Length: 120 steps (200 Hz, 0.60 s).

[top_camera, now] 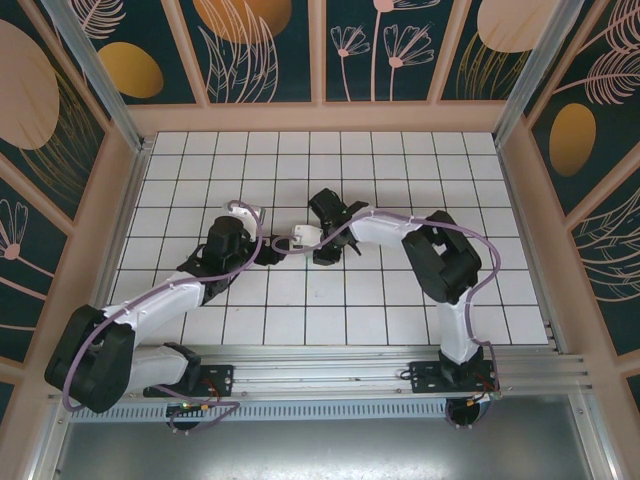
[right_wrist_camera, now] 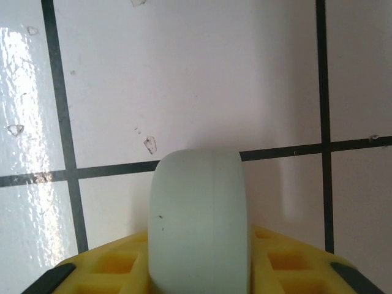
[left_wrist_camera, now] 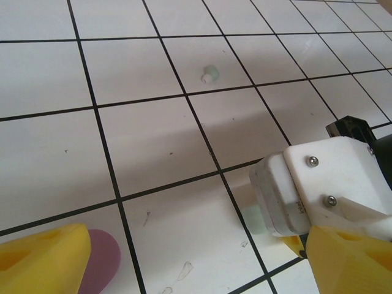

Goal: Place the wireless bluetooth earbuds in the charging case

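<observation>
Nearest us, the mint charging case (right_wrist_camera: 199, 202) fills the bottom centre of the right wrist view, clamped edge-up in the right claw (right_wrist_camera: 199, 263). Our left claw (left_wrist_camera: 196, 266) stands apart. A mint earbud (left_wrist_camera: 208, 75) lies loose at top centre of its view, and a pink-purple piece (left_wrist_camera: 103, 263) sits lower left. We should pinch the bud lightly and keep the case steady.

Tiny pale mint earbud (left_wrist_camera: 209, 74) with a small white tip, lying alone on the white tiled counter (left_wrist_camera: 147, 141). Pale mint charging case (right_wrist_camera: 199, 214), smooth, round-edged, shut, turned up on its edge, squeezed low down in the right tool (right_wrist_camera: 199, 269).
</observation>
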Available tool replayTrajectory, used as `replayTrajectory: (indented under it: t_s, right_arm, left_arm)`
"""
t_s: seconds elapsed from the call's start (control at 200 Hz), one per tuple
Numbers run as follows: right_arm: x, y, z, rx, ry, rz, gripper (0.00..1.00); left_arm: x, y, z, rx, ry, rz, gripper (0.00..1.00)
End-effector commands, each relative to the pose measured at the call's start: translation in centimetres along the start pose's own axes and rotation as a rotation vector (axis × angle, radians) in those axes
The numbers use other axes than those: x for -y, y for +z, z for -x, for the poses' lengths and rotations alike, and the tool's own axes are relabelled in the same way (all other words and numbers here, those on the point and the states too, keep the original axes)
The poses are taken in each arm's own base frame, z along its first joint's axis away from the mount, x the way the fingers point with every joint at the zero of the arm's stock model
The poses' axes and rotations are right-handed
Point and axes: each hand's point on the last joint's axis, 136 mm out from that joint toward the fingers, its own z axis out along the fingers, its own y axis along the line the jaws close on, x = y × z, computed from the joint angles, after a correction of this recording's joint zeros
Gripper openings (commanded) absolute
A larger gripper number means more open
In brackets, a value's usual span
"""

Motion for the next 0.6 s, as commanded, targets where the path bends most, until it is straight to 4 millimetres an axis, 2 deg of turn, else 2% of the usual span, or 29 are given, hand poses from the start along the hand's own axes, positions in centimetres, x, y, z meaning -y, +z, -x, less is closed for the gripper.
replayTrajectory:
  t_s: [0.0,0.125,0.24,0.42,0.596]
  right_arm:
    - [0.2,-1.5,1.8,0.067,-0.013,-0.091,0.29]
    - [0.8,-3.5,2.3,0.102,-0.028,-0.196,0.25]
    - [1.7,-6.7,3.4,0.181,-0.018,-0.302,0.25]
    - [2.1,-12.8,5.5,0.336,-0.001,-0.423,0.25]
    - [0.5,-18.7,7.5,0.487,-0.024,-0.485,0.25]
  left_arm:
    - [0.4,-1.0,0.4,0.026,0.010,-0.012,0.90]
    - [0.8,-2.4,0.9,0.059,0.016,-0.029,0.91]
    - [1.8,-4.1,2.0,0.111,0.036,-0.076,0.91]
    - [5.6,-7.6,4.1,0.208,0.145,-0.258,0.91]
    - [9.4,-9.9,5.7,0.237,0.226,-0.451,0.90]
